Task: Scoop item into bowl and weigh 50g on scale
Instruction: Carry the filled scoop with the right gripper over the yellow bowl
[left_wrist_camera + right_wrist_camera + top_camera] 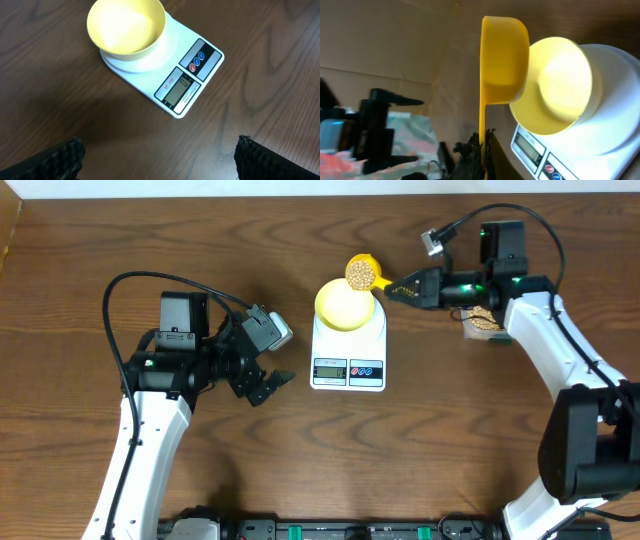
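Yellow scoop [361,273] is clamped by its handle in the right gripper [393,287], fingers closed tight on the handle end. The cup sits out ahead of the fingertips, mouth up, full of soybeans [360,275].

The handle's long axis runs from the fingers past the back edge of the pale-yellow bowl [344,306]. The cup overlaps the bowl's rim on the side away from the display, not over its centre.

The bowl sits on the white scale [348,368] and looks empty in the left wrist view. The LCD reads 0.

Left gripper [268,387]: fingers spread wide, holding nothing, scale ahead of them and apart.

Right arm is the 1 in position. My read: shift the cup a little toward the bowl's centre, then roll the wrist to tip into the bowl.
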Robot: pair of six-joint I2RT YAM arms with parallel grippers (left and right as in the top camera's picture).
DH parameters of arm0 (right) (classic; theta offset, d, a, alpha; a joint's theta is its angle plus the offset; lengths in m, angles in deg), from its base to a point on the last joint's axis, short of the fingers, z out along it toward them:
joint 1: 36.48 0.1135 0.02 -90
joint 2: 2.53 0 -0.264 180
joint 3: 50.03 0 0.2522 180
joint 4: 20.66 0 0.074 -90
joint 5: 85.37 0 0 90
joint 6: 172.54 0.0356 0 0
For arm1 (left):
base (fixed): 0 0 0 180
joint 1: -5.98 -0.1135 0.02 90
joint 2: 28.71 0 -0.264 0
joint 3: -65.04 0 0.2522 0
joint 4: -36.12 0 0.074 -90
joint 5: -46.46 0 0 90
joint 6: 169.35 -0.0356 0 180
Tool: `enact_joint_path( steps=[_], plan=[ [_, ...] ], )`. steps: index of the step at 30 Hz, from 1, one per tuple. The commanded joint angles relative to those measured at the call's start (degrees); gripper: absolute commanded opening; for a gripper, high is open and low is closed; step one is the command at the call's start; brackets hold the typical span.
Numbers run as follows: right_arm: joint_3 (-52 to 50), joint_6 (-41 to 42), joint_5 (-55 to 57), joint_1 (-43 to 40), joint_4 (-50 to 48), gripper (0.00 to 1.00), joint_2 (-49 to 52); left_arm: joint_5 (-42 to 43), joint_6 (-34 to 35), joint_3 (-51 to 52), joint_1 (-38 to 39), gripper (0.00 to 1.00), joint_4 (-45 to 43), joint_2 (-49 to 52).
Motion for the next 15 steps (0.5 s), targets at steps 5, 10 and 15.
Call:
enact_joint_path(
  steps=[5, 10, 15],
  plan=[
    [0.1, -3.5, 12.4, 4.3, 0.7, 0.01, -1.0, -0.3, -0.9, 0.0, -0.3, 0.98, -0.1, 0.4],
    [0.1, -6.3, 18.2, 7.5, 1.3, 0.01, -1.0, -0.3, -0.9, 0.0, -0.3, 0.98, -0.1, 0.4],
    [0.2, -9.0, 25.5, 10.8, 2.3, 0.01, -1.2, -0.3, -0.9, 0.0, -0.3, 0.98, -0.1, 0.4]
  ],
)
